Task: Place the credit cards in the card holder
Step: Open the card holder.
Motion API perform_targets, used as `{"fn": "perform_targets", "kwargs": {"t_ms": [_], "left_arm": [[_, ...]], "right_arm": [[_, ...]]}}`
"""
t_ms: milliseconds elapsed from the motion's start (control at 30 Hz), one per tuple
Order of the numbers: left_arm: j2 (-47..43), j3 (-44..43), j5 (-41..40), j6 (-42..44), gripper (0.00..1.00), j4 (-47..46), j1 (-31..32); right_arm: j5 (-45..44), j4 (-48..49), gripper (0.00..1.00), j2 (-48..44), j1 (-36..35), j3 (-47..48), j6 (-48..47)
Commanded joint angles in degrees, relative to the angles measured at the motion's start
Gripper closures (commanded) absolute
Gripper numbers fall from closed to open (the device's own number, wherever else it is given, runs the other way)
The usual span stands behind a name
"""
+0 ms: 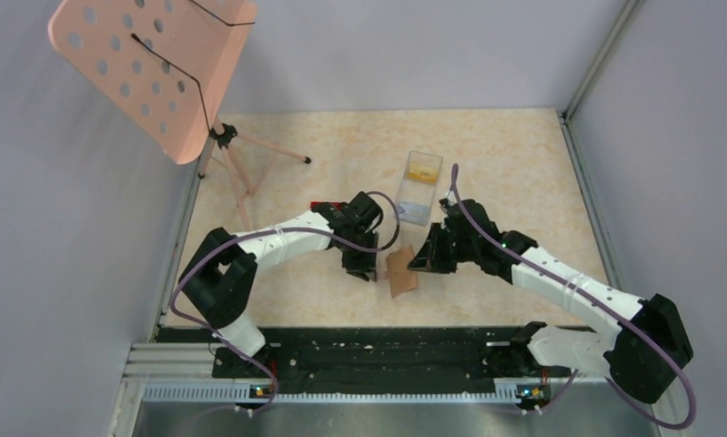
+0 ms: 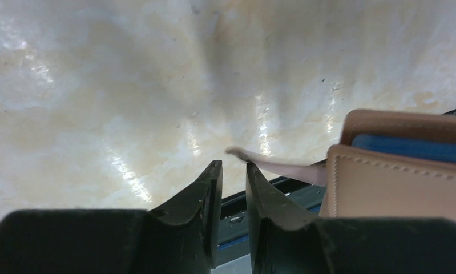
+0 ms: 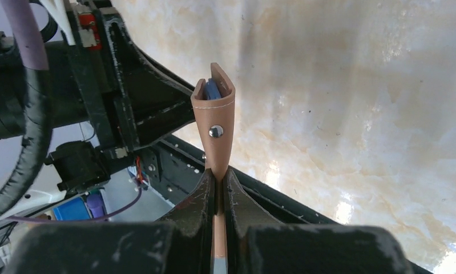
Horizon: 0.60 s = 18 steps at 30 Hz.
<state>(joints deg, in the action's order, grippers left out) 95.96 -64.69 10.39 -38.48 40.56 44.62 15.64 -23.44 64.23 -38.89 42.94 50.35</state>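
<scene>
In the top view, the black rail at the table's near edge carries both arm bases; its outer ends are hidden under the arms. Past it, the two grippers meet over the marbled table with the card holder between them.

The right gripper is pinched tight on the lower edge of the card holder. In its wrist view the tan wallet stands up out of the fingers, edge on. The stud faces the camera and a sliver of blue lining shows in the top fold. What the pockets hold is hidden.

The left gripper has its jaws a narrow slit apart with nothing between them. Just beyond its tips, a thin pale strip runs out from the wallet's side, which is cut off at the right edge of the picture. I cannot tell whether the strip is a flap or a card, or whether it touches the fingers.

Farther back stands a clear plastic box. The credit cards show only as a yellow-orange patch at its far end and a pale blue-grey one at its near end, too small to count. At the far left stands a pink perforated stand, its top cropped
</scene>
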Motion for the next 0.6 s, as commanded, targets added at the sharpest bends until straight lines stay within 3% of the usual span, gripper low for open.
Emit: {"fn": "perform_targets", "kwargs": {"t_ms": [0, 300, 433, 567], "left_arm": [[-5.7, 5.3, -0.1, -0.6, 0.70, -1.0, -2.8], [-17.5, 13.4, 13.4, -3.5, 0.30, -14.5, -6.0], [-18.9, 16.0, 17.3, -5.3, 0.28, -19.8, -6.0], [-17.7, 17.6, 18.6, -6.0, 0.33, -22.2, -6.0]], "right_arm": [[0.0, 1.2, 1.00, -3.0, -0.3, -0.8, 1.5], [0.5, 1.7, 1.00, -4.5, -0.3, -2.0, 2.3], [0.9, 1.9, 1.00, -5.0, -0.3, -2.1, 2.9], [1.3, 2.2, 1.00, -5.8, -0.3, -2.3, 3.7]]}}
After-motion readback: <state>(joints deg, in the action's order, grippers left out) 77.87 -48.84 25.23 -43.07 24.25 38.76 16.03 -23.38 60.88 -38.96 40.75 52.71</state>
